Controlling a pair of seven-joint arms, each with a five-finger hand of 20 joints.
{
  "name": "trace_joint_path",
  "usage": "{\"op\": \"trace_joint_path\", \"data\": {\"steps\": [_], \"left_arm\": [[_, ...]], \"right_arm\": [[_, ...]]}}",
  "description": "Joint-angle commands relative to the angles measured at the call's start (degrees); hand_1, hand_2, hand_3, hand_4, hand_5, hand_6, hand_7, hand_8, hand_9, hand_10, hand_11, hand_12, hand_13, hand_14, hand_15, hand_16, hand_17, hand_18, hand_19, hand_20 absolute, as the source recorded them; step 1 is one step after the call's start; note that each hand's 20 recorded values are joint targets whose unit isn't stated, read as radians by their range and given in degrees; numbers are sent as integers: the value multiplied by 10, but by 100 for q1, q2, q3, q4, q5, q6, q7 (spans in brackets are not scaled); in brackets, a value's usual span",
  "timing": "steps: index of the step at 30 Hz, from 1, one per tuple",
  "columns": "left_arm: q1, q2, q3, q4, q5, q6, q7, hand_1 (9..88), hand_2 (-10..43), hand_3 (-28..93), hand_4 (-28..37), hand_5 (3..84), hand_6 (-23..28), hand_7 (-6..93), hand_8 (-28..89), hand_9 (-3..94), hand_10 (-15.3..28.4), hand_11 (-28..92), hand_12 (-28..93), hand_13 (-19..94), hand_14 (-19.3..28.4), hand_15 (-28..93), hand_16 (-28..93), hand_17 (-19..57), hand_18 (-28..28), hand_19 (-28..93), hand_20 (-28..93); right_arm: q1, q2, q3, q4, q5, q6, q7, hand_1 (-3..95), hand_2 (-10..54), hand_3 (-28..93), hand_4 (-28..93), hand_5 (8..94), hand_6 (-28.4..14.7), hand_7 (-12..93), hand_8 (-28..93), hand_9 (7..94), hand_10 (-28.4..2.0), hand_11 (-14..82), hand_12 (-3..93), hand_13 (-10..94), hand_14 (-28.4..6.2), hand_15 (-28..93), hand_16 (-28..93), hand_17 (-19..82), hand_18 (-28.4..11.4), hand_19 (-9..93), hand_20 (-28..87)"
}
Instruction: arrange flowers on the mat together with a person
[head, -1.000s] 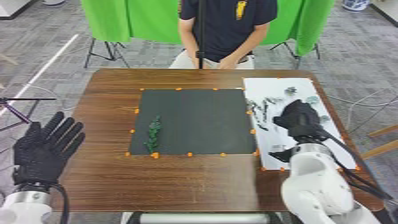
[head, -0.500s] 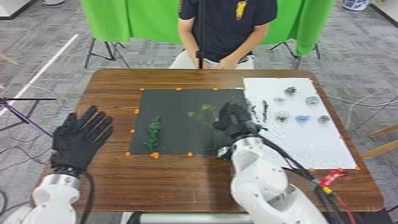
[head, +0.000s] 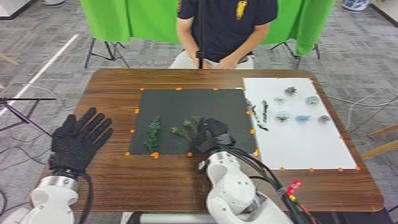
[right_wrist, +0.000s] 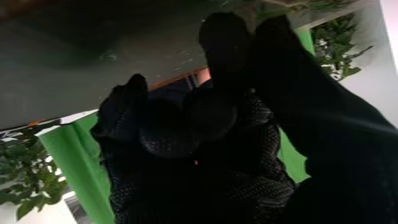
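Pinching a leafy sprig (head: 185, 129) in the right hand (head: 213, 135), at the near part of the dark mat (head: 191, 100); holding the left hand (head: 78, 142) spread, fingers straight, at the left side of the desk (head: 133, 185); with a green stem (head: 153, 134) on the dark mat's left and small flowers (head: 303, 118) on the white mat (head: 311, 150) farther right.

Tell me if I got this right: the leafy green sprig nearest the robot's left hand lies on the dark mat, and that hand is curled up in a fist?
The fist is wrong: the head view shows the left hand open, with its fingers straight. The rest is right: the leafy green sprig nearest it lies on the dark mat.
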Motion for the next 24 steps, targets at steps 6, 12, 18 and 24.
{"op": "trace_joint_path", "data": {"steps": [6,12,18,24], "left_arm": [[372,-122,-199,-116,21,59,-11,264,121,735,-283,432,88,73,-77,383,154,161,103,306,152,253,-33,-31,136,279,133],[327,-132,-186,-87,55,14,-44,265,121,735,-283,432,88,75,-78,384,155,162,105,306,153,255,-33,-31,136,279,133],[381,-119,-227,-87,22,36,-33,265,120,735,-283,433,88,76,-78,384,154,162,105,305,154,257,-33,-31,136,278,133],[587,-198,-316,-153,40,24,-2,265,120,736,-283,433,89,76,-78,384,153,164,106,305,154,258,-33,-31,137,279,133]], "right_arm": [[-259,216,-91,-487,249,-375,187,419,-95,707,-199,715,-53,356,122,626,-206,665,512,505,-260,867,527,267,-284,848,482],[-238,197,-60,-481,310,-206,241,378,-95,736,-197,706,-61,313,55,612,-211,666,502,497,-267,867,520,261,-284,842,490],[-252,311,-78,-643,359,-165,241,375,-95,736,-198,714,-60,322,38,619,-211,666,495,501,-266,869,514,263,-284,842,493],[-309,507,66,-970,788,-178,365,367,-95,739,-189,713,-61,315,21,616,-211,665,498,500,-267,868,517,262,-284,842,494]]}}
